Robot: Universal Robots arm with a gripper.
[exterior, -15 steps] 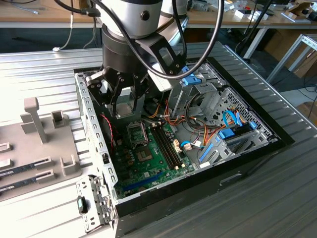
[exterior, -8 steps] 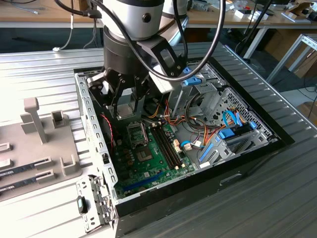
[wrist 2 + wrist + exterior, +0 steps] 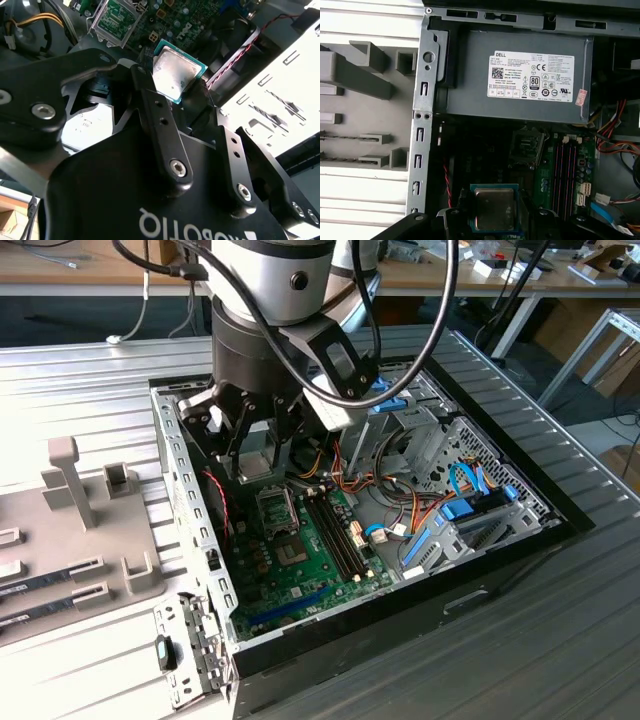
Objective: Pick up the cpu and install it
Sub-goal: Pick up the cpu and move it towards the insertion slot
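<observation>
The cpu [image 3: 174, 70], a thin square chip with a silvery metal top and a green rim, is held between my gripper's black fingers [image 3: 145, 95]. My gripper [image 3: 256, 452] is shut on the cpu [image 3: 256, 464] and hangs inside the open computer case, above the motherboard. In the first wrist view the cpu [image 3: 494, 207] sits level between the fingertips. The silvery socket frame [image 3: 275, 508] stands open on the green board, just in front of and below the gripper. This socket [image 3: 526, 145] lies a short way off from the held chip, toward the power supply.
The grey power supply box [image 3: 520, 75] fills the case's back corner. Memory slots [image 3: 335, 530], bundled cables [image 3: 350, 475] and a metal drive cage [image 3: 470, 455] crowd the exterior view's right. A grey fixture tray [image 3: 90, 520] lies on the table at the exterior view's left.
</observation>
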